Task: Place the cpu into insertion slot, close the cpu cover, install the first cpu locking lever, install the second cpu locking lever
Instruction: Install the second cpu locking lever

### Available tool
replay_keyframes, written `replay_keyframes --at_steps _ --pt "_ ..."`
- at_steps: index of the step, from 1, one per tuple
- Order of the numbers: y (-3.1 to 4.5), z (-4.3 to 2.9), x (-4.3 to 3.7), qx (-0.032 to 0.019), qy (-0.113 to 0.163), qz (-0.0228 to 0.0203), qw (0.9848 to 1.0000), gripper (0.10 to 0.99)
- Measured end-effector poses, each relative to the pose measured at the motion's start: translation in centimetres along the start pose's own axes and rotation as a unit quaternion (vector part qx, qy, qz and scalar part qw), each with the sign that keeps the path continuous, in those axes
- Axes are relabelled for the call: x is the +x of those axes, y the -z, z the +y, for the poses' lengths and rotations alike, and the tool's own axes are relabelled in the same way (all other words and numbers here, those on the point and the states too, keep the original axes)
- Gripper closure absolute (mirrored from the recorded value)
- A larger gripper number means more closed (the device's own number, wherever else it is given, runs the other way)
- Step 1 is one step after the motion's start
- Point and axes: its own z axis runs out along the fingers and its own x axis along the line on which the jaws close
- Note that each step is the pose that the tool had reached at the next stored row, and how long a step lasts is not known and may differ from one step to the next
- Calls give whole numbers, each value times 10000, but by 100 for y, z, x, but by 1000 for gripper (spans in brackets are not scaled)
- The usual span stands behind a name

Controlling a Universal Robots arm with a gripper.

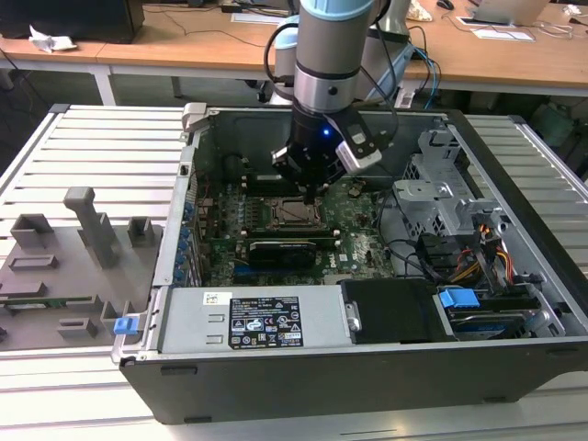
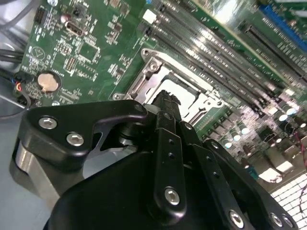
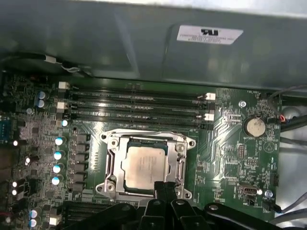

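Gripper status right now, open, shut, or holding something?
Gripper: fingers together, shut, holding nothing visible, tips at the edge of the cpu cover over the cpu.

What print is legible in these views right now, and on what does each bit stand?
White sticker on the case wall: too small to read.
Black label on the power supply: too blurred to read.
Motherboard markings: a Dell logo, the rest too small to read.
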Motion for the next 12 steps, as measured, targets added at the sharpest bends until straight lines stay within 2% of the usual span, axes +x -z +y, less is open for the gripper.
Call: replay_keyframes --at_steps 6,12 --pt "2 -74 5 0 0 0 10000 980" --pt "9 -111 8 2 -1 1 10000 980"
